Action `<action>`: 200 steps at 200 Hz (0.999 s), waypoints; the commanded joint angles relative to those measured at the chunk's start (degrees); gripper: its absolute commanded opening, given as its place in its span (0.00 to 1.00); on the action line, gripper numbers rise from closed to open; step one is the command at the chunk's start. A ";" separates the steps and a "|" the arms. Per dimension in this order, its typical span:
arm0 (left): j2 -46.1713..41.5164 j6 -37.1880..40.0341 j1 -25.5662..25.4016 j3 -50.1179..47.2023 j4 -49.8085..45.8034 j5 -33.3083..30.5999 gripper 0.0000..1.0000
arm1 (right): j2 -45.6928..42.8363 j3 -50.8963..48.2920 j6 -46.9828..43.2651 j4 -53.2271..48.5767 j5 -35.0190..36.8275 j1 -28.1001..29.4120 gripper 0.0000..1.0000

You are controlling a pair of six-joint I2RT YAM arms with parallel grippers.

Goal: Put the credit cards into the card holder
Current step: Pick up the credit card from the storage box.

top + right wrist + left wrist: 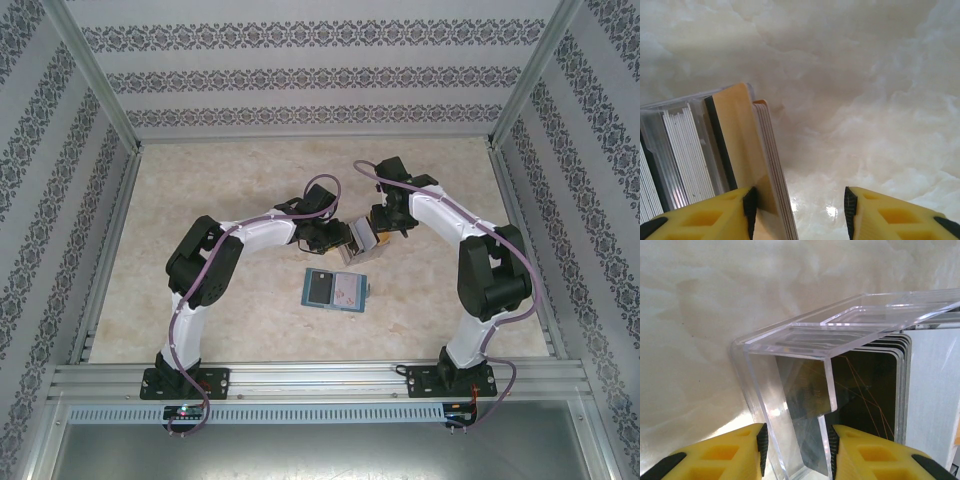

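Right now you are working on the pick-out step, with two cards in the wallet already as far as the views show. Near the centre in the overhead view, your left gripper (797,445) is grasping the clear box (840,325), jaws clamped on its wall. The credit cards (867,390) are standing on edge inside. Just right of it, your right gripper (797,205) is straddling the outermost yellow-orange cards (737,135), jaws released, one finger beside them and the other apart. The card holder (335,290) is lying open on the counter (220,300), below centre. Next, I judge, you are needing a clean pinch on one card alone, then a straight lift.
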 commanded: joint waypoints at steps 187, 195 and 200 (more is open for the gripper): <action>1.03 -0.40 0.33 -1.55 -1.67 -0.35 0.38 | -4.07 2.72 -0.19 -2.19 1.74 1.07 0.07; 0.94 -0.38 0.33 -1.55 -1.60 -0.43 0.38 | -4.45 2.72 0.07 -2.27 0.85 1.00 0.07; 0.85 -0.40 0.32 -1.65 -1.54 -0.48 0.38 | -4.71 2.72 0.26 -2.27 0.21 1.03 0.07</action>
